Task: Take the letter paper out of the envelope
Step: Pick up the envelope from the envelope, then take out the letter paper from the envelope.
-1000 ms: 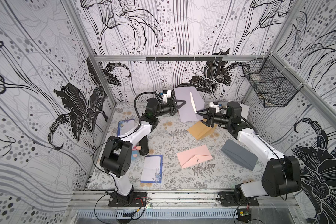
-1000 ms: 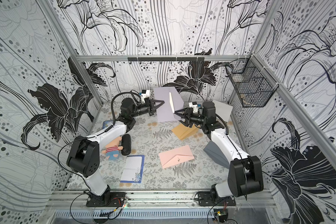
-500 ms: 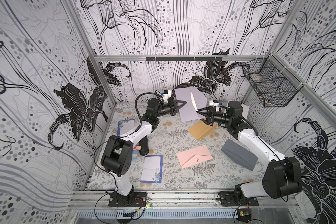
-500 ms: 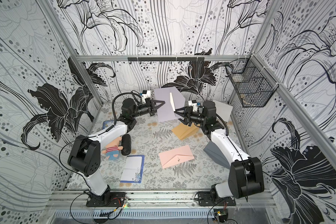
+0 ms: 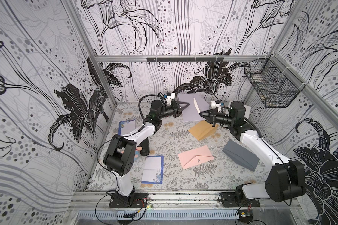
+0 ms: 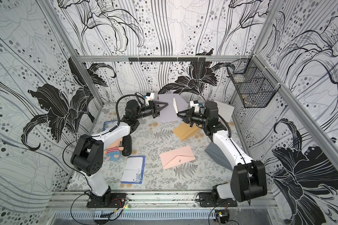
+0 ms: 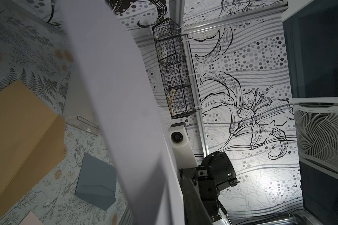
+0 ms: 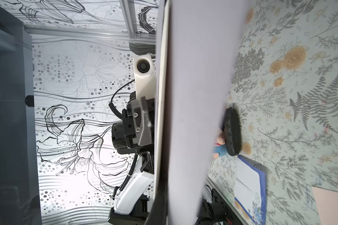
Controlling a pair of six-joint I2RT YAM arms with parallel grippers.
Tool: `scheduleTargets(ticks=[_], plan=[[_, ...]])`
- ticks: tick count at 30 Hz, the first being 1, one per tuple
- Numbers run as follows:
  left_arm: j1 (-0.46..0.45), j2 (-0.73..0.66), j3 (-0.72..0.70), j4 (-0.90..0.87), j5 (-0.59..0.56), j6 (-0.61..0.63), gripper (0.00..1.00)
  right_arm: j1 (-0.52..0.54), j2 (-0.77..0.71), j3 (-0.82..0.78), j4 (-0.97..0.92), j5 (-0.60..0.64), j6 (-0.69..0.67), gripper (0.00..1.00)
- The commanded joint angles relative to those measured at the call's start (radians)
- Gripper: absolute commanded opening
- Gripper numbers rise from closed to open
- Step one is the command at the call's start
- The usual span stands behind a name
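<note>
**Top views.** In both top views we find the lavender envelope (image 5: pixel 190 115) raised off the fern-printed mat (image 5: pixel 170 140). It stands on edge above and behind the tan envelope (image 5: pixel 202 129), between the two arms. The letter paper (image 5: pixel 196 105) projects from the side of the lavender envelope that faces the right arm and shows as a narrow cream strip. The right gripper (image 5: pixel 201 114) is clenched on the lower end of that strip, just above the far corner of the tan envelope. The left gripper (image 5: pixel 188 104) has its tapered black tips at the opposite side of the lavender envelope, farther from the tan envelope. We cannot tell whether those jaws pinch the envelope or have let go.

**Left wrist view.** The lavender envelope (image 7: pixel 121 97) crosses the frame as a smooth, matte, blurred band beside the tan envelope (image 7: pixel 21 132). The tan envelope is flat kraft paper with crisp straight edges.

**Right wrist view.** We see the letter paper (image 8: pixel 162 97) edge-on as a thin, straight cream sheet. It lies flush against the plain, uncreased lavender envelope (image 8: pixel 193 97).
</note>
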Motion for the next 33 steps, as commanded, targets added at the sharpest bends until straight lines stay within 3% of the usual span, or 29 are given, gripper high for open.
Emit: scheduleTargets(ticks=[1, 5, 10, 19, 23, 33], plan=[[-0.003, -0.033, 0.009, -0.135, -0.036, 0.097, 0.41, 0.008, -0.042, 0.049, -0.182, 0.044, -0.152, 0.0], [0.004, -0.098, 0.09, -0.57, -0.171, 0.303, 0.59, 0.006, -0.047, 0.099, -0.377, 0.128, -0.33, 0.0], [0.001, -0.124, 0.285, -1.054, -0.38, 0.499, 0.67, 0.007, -0.046, 0.193, -0.583, 0.309, -0.567, 0.0], [-0.07, -0.069, 0.48, -1.183, -0.363, 0.53, 0.67, 0.105, -0.041, 0.217, -0.577, 0.666, -0.866, 0.0], [-0.129, -0.014, 0.579, -1.226, -0.362, 0.535, 0.59, 0.187, -0.03, 0.224, -0.554, 0.774, -0.958, 0.0], [-0.212, 0.065, 0.736, -1.412, -0.464, 0.591, 0.57, 0.318, -0.025, 0.234, -0.562, 0.93, -1.083, 0.0]])
